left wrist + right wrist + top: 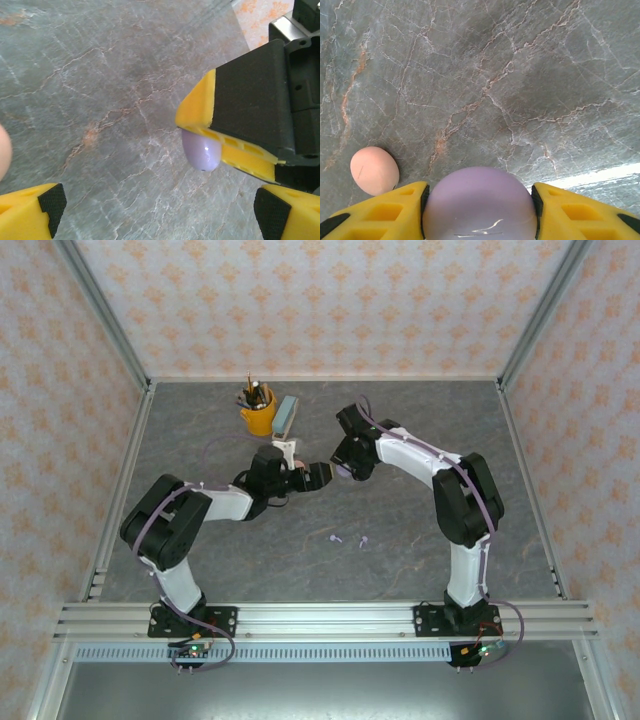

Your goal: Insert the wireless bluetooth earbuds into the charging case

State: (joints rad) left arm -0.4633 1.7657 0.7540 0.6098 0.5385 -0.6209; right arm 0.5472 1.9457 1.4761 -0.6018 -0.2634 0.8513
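My right gripper (479, 200) is shut on a lilac, rounded charging case (480, 207) and holds it just above the grey table. In the left wrist view the same lilac case (201, 150) pokes out below the right gripper's yellow fingers (200, 112). My left gripper (160, 215) is open with nothing between its pads, and it faces the right gripper (345, 468) closely at mid-table. Two tiny lilac earbuds (335, 537) (363, 539) lie on the table in front of both grippers. A pale pink round case (374, 170) rests on the table beside the lilac one.
A yellow cup of pens (258, 412) and a grey-blue block (287, 415) stand at the back, left of centre. Metal frame posts and patterned walls close in the grey marbled table (420, 550) on three sides.
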